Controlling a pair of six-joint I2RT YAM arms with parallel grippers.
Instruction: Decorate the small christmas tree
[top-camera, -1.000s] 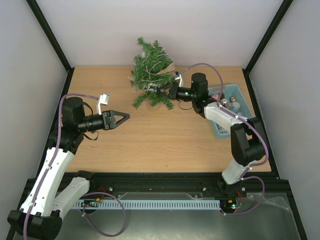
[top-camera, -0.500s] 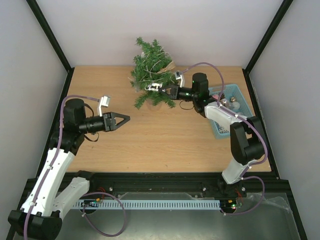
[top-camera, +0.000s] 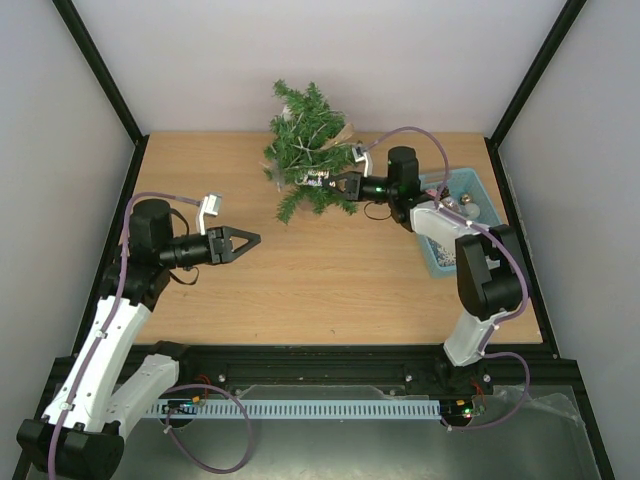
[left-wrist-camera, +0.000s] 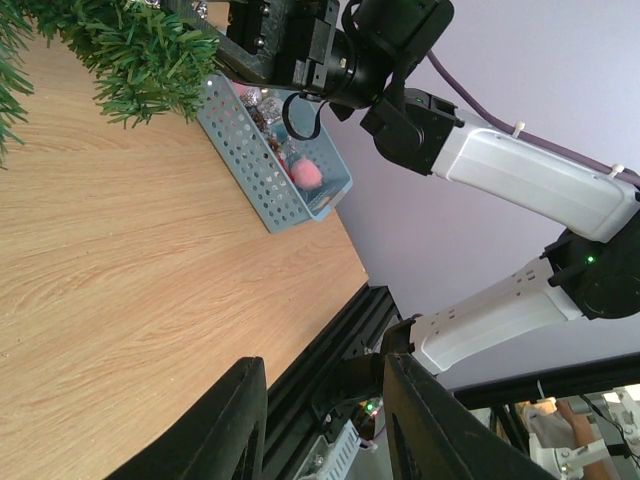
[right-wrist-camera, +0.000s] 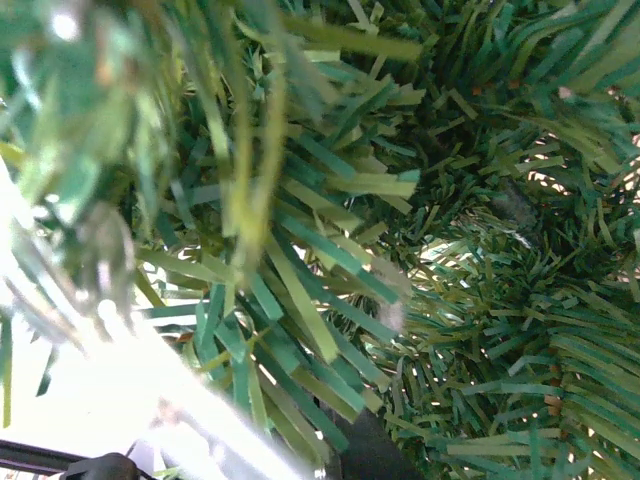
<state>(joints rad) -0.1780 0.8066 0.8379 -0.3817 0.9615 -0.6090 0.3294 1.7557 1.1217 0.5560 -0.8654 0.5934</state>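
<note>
The small christmas tree (top-camera: 303, 140) stands at the back middle of the table, its dark-green branches spreading forward. My right gripper (top-camera: 330, 181) is pushed into its lower right branches, with something small and silvery at its tip. In the right wrist view, needles (right-wrist-camera: 400, 250) fill the picture and only a dark fingertip (right-wrist-camera: 368, 456) shows, so any held thing is hidden. My left gripper (top-camera: 246, 240) hovers over the table left of centre, pointing right. Its fingers (left-wrist-camera: 220, 420) stand apart with nothing between them.
A light-blue basket (top-camera: 441, 255) of ornaments sits at the right edge of the table, behind the right arm's forearm (top-camera: 440, 225). In the left wrist view the basket (left-wrist-camera: 262, 170) lies beyond the tree's branch tips (left-wrist-camera: 140, 55). Bare wood lies between the two grippers.
The tree has shifted slightly to the right with the right gripper in its branches. The left arm has hardly moved.
</note>
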